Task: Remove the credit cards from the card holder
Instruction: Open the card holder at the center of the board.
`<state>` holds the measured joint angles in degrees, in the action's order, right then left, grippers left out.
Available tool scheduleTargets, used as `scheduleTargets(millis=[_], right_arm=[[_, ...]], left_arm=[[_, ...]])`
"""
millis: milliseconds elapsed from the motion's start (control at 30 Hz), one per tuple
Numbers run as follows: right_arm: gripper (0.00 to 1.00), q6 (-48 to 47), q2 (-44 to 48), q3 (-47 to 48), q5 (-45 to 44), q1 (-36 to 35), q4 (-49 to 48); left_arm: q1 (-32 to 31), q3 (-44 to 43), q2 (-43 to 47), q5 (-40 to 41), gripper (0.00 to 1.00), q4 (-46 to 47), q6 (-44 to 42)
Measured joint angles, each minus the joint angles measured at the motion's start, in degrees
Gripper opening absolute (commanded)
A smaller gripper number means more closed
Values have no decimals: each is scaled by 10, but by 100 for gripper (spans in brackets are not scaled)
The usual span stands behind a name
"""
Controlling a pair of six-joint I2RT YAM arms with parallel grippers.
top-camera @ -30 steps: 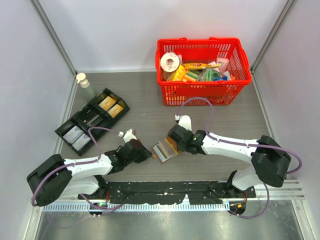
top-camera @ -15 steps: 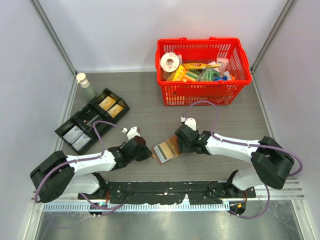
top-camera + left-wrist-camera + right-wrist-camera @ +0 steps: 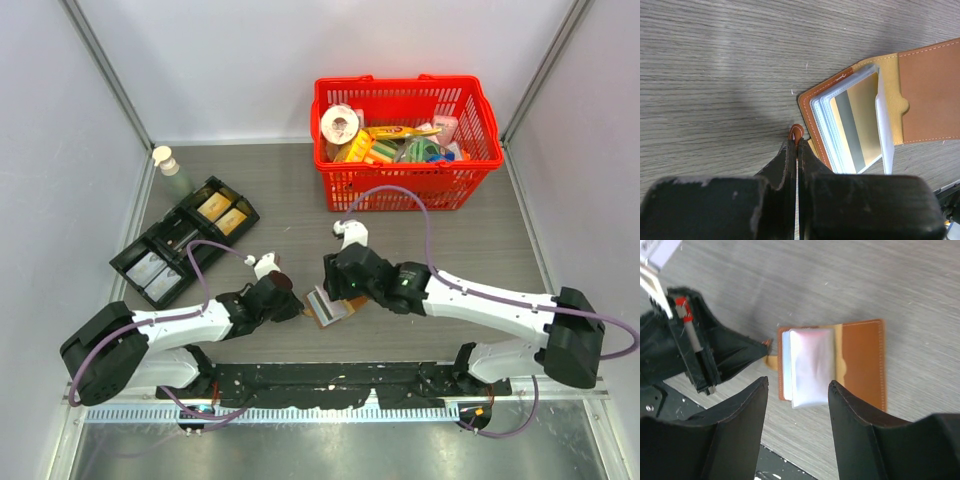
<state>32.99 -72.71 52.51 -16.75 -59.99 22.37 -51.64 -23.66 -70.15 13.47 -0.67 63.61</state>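
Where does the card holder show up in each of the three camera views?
Top external: card holder at lower centre, between the two arms.
Left wrist: card holder in the right half, lying open.
Right wrist: card holder at the centre, lying open.
Shared landmark: the left fingers pinching its tab.

Card holder [image 3: 927,95] flap cut off at 3 o'clock, left wrist view. Glare blanks sleeve [image 3: 811,366] contents, right wrist view.
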Motion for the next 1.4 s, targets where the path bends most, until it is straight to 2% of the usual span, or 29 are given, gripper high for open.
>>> scheduleTargets(millis=[200,367,433,533,633,700,900,1033,1200,1267,1367,1400], right_arm=[[75,-19,-88,17,-36,-66,-3],[77,-29,-148,20,-73,-84,2],[74,-30,-159,20,-96,-83,5],[63,-30,-161,20,-123,-77,8],[43,-27,-159,12,-137,-63,7],[36,-24,-153,-5,-139,-45,5],[33,-14,-130,-64,-123,10,-1],[33,-12,-130,-80,-110,15,-7],[33,-11,-130,-85,-97,15,-17],[36,-11,-126,-85,-95,15,-18],[44,-11,-110,-84,-90,15,-16],[52,-11,-101,-83,-88,15,-12]], left_arm=[[0,0,0,0,0,0,0],[0,0,0,0,0,0,2],[0,0,1,0,0,0,3],[0,2,3,0,0,0,4],[0,3,4,0,0,0,4],[0,3,4,0,0,0,4],[0,3,4,0,0,-1,4],[0,-3,7,0,0,-15,2],[0,-14,23,2,13,-60,-9],[0,-25,39,8,25,-92,-14],[0,-47,79,22,38,-140,-27],[0,-55,92,26,41,-152,-30]])
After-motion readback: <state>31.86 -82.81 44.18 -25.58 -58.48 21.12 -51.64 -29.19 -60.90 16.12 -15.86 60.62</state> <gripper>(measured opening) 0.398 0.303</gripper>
